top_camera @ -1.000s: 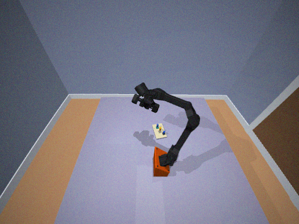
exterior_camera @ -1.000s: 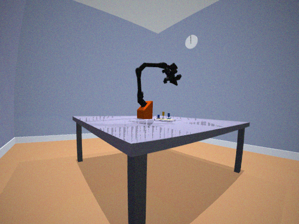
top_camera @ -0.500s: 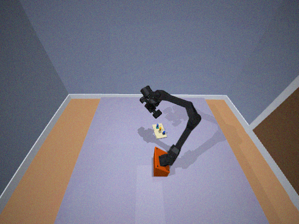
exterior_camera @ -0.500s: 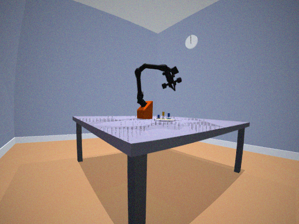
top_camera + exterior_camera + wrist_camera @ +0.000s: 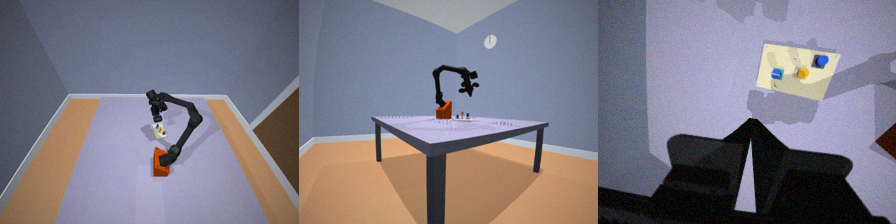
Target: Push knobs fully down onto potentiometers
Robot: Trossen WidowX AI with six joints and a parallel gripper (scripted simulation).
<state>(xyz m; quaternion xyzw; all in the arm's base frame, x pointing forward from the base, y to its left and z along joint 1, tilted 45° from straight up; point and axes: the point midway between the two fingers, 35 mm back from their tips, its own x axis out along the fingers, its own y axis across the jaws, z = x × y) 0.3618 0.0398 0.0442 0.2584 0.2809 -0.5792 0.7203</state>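
Your hand (image 5: 157, 119) (image 5: 470, 96) (image 5: 752, 122) is closed, its fingertips together with nothing between them. You have it above the surface (image 5: 114, 162) (image 5: 429, 135) (image 5: 708, 65), close to the circuit board (image 5: 159, 135) (image 5: 463, 119) (image 5: 790, 86), which lies nearer the orange base (image 5: 160, 172) (image 5: 443, 114) (image 5: 889, 142).

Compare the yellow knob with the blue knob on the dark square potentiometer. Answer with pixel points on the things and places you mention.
The yellow knob (image 5: 160, 129) (image 5: 462, 113) (image 5: 803, 73) stands higher than the blue knob (image 5: 163, 132) (image 5: 457, 116) (image 5: 822, 61), which sits low. The yellow knob is nearer the board's middle; the blue knob is by a corner. Both stand on the cream board (image 5: 160, 136) (image 5: 463, 119) (image 5: 798, 91).
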